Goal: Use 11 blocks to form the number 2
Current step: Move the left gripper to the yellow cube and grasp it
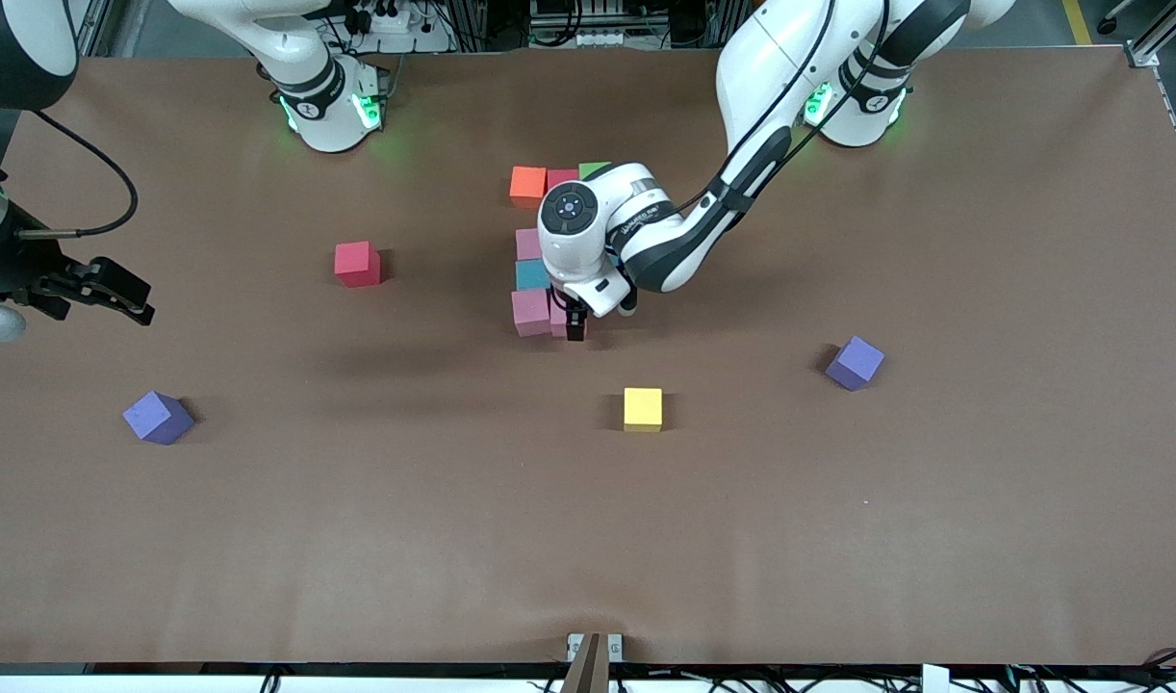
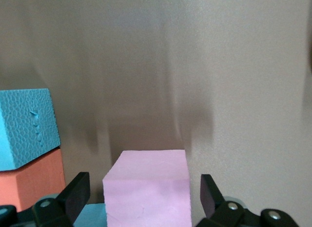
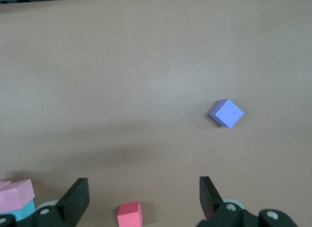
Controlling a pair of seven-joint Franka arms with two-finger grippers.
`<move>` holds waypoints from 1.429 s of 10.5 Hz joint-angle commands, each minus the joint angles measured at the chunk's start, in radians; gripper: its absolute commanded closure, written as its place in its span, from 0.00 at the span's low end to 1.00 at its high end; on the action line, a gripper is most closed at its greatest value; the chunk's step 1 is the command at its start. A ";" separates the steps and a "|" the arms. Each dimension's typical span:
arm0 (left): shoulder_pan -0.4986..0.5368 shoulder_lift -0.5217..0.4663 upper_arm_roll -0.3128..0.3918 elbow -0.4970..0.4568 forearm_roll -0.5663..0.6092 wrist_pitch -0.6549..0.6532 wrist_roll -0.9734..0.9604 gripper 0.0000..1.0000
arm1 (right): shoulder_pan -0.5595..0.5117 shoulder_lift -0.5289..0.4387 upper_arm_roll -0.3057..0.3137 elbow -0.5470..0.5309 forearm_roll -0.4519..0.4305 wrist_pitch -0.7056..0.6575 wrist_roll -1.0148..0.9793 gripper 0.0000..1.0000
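Brown table (image 1: 838, 539) mid-span: left gripper (image 1: 576, 327) fingers wide astride a pink block (image 2: 146, 188) (lift straight, avoid nudging neighbours); right gripper (image 1: 116, 289) waits, spread, empty.

A brown table (image 1: 838, 539) fills the view under even light.

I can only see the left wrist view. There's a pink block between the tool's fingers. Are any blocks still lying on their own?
Observer: Yes. A yellow block lies alone, nearer the front camera than your pink block.
Operator: Any more?
Observer: A red block lies alone toward the right arm's end.
Operator: Where's the other tool?
Observer: The right tool waits open over the table at that same end.
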 commanded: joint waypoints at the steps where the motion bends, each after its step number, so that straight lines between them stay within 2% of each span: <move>1: 0.008 -0.016 -0.011 0.013 0.010 -0.055 0.041 0.00 | -0.017 0.007 0.011 0.022 0.014 -0.016 -0.010 0.00; 7: 0.055 -0.059 -0.010 0.015 0.006 -0.099 0.066 0.00 | -0.017 0.007 0.011 0.022 0.014 -0.016 -0.010 0.00; 12: 0.191 -0.057 -0.001 0.052 0.007 -0.102 0.159 0.00 | -0.022 0.015 0.013 0.019 0.016 -0.013 -0.003 0.00; 15: 0.239 -0.028 0.007 0.087 0.010 -0.056 0.223 0.00 | -0.098 -0.006 0.042 0.020 0.014 -0.021 0.002 0.00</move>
